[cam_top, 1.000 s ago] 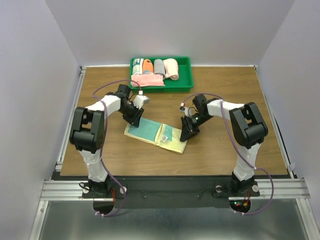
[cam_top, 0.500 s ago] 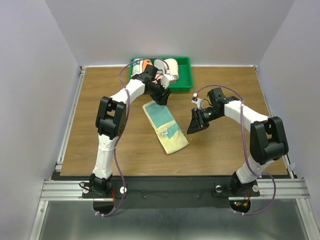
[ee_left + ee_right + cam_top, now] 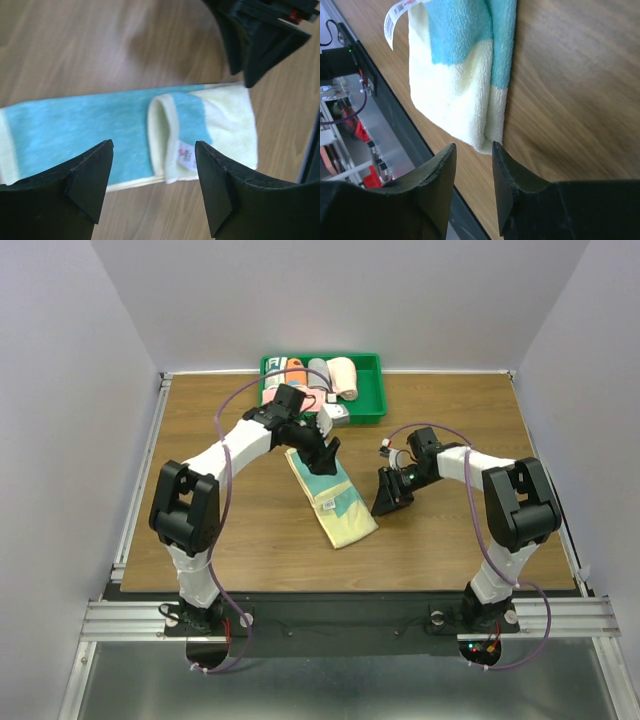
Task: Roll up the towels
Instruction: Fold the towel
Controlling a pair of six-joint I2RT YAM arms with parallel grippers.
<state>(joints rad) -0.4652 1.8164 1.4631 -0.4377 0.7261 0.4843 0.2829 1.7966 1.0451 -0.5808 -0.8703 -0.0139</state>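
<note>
The teal towel with pale yellow edges [image 3: 330, 498] lies flat and slanted on the table, a white tag near its middle. My left gripper [image 3: 327, 460] is open and empty above the towel's far end. In the left wrist view the towel [image 3: 95, 131] shows between the open gripper [image 3: 154, 185], with a folded flap and the tag. My right gripper [image 3: 386, 502] stands just right of the towel's near end. In the right wrist view the gripper [image 3: 473, 151] is slightly open and empty by the towel's yellow corner [image 3: 465, 110]. A little of the peach-pink towel [image 3: 272, 397] shows in the tray behind my left arm.
A green tray [image 3: 362, 413] at the back of the table holds a peach roll [image 3: 343, 378], a grey roll [image 3: 318, 373] and other small items. The table's black front edge [image 3: 395, 130] is close to the towel's near end.
The towel was turned from lying across to slanting lengthwise. My left gripper went toward the tray and has come back over the towel's far end. My right gripper stayed close to the near end.
</note>
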